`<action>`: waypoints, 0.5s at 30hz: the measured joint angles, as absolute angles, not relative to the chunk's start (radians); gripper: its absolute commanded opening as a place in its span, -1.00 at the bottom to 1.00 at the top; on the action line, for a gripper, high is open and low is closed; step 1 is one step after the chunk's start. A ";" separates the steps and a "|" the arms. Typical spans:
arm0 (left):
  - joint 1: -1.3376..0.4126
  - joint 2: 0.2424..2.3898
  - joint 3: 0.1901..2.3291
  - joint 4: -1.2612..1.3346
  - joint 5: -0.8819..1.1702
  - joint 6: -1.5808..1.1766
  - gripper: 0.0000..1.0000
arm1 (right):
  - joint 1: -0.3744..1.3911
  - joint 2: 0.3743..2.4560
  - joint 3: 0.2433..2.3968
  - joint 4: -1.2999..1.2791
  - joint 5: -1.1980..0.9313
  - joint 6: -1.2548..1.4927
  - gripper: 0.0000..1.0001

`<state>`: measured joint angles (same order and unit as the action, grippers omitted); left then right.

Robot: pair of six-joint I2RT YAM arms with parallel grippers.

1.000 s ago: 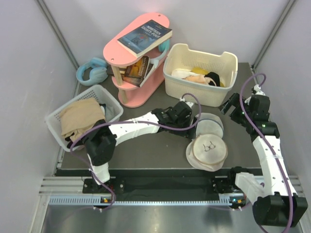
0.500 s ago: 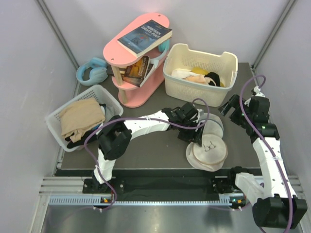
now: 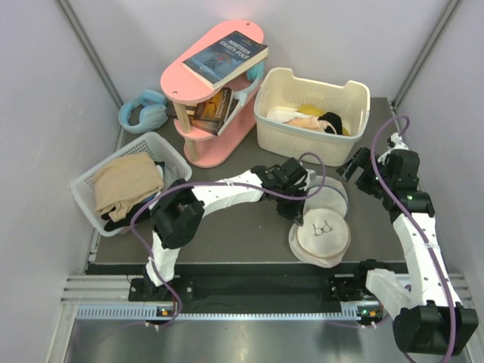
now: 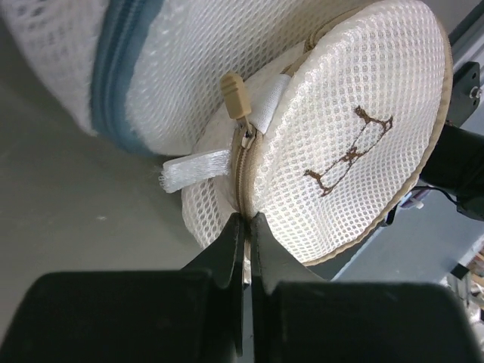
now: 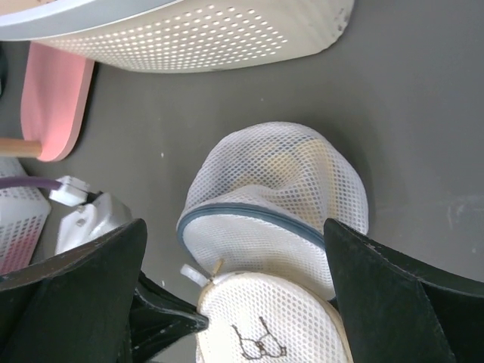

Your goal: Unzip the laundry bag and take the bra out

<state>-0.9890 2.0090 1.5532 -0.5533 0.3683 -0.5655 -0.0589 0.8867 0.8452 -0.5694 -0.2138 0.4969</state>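
Top: laundry bag (image 3: 324,236) sits by the table (image 3: 227,234) near edge, right of centre. Left gripper (image 3: 301,217) is at its far-left rim, the nearer arm.
Left wrist: jaws pressed together on the zipper seam; pull tab (image 4: 236,97) is straight ahead, beyond the tips.
Right wrist: right gripper (image 5: 234,224) spread wide over the white mesh bag (image 5: 280,181). Bra unseen.

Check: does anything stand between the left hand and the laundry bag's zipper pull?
Nothing visible does. The left hand is shut against the laundry bag at its zip seam, the zipper pull exposed just beyond.
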 measured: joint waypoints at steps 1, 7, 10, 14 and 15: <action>-0.986 1.999 1.550 -0.559 0.356 -0.557 -1.00 | -0.059 0.890 0.845 -0.566 -0.229 0.492 0.99; -0.954 1.833 1.482 -0.618 0.222 -0.499 -1.00 | -0.052 0.918 0.845 -0.539 -0.312 0.480 0.99; -0.926 1.721 1.437 -0.654 0.129 -0.501 -1.00 | -0.021 0.939 0.847 -0.514 -0.335 0.479 0.99; -0.825 1.592 1.340 -0.684 0.020 -0.565 -1.00 | 0.063 0.975 0.854 -0.478 -0.343 0.484 0.99; -0.793 1.561 1.309 -0.685 -0.011 -0.593 -1.00 | 0.084 0.986 0.854 -0.466 -0.342 0.489 0.99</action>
